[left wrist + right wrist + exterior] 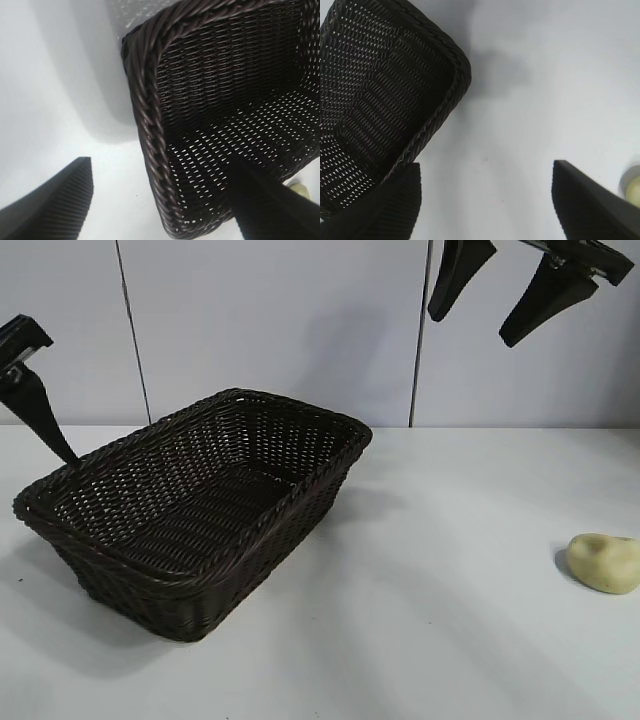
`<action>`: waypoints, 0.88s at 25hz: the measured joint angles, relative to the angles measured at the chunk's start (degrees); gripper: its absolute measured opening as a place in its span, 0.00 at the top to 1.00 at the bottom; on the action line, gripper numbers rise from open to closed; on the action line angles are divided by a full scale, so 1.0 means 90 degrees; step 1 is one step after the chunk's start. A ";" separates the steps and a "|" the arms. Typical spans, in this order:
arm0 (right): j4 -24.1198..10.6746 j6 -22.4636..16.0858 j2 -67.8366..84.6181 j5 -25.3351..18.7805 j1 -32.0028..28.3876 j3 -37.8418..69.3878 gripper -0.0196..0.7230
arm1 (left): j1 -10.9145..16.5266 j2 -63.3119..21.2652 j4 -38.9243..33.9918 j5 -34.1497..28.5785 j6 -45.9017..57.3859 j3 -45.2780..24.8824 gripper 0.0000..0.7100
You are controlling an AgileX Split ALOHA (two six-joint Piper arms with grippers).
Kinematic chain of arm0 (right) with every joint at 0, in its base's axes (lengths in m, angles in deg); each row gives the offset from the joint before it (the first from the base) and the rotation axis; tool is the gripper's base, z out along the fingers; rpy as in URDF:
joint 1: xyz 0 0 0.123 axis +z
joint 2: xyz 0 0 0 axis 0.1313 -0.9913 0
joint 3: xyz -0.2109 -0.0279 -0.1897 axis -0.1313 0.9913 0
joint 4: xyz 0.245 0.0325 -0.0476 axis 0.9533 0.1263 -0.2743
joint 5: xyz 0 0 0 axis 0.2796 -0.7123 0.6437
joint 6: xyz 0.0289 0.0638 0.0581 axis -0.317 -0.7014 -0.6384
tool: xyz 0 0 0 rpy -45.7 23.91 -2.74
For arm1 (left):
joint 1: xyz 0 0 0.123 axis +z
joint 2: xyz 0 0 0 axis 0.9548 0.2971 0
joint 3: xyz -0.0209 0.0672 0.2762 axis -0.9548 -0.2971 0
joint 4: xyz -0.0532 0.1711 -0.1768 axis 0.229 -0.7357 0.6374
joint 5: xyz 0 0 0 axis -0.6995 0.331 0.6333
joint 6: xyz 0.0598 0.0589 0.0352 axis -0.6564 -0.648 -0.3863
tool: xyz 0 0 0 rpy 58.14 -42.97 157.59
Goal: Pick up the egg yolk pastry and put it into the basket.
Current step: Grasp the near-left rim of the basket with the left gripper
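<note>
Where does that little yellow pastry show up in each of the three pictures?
Exterior view: egg yolk pastry on the table at the right edge.
Left wrist view: a sliver at the lower right.
Right wrist view: a sliver at the right edge.
Shared landmark: the basket.

The egg yolk pastry (604,562) lies alone at the right edge of the white worktop (430,570), with bare surface on every visible side, so a tool could come down on it from above unhindered. Open worktop separates it from the basket (200,510), whose raised braided rim is the one barrier. The basket's mouth is open and unblocked; only the left tool (45,420) hangs just beside its left rim.
</note>
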 joint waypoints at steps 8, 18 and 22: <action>0.0000 0.0000 0.0000 0.0000 0.0000 0.0000 0.26 | 0.0000 0.0480 0.0026 0.0164 0.0002 -0.0007 0.24; 0.0000 0.0000 0.0000 0.0000 0.0000 0.0000 0.26 | -0.0698 0.1486 0.0111 0.1020 0.0124 -0.0007 0.24; 0.0000 0.0000 0.0000 0.0000 0.0000 0.0000 0.26 | -0.0724 0.1871 0.0115 0.1337 0.0209 -0.0007 0.24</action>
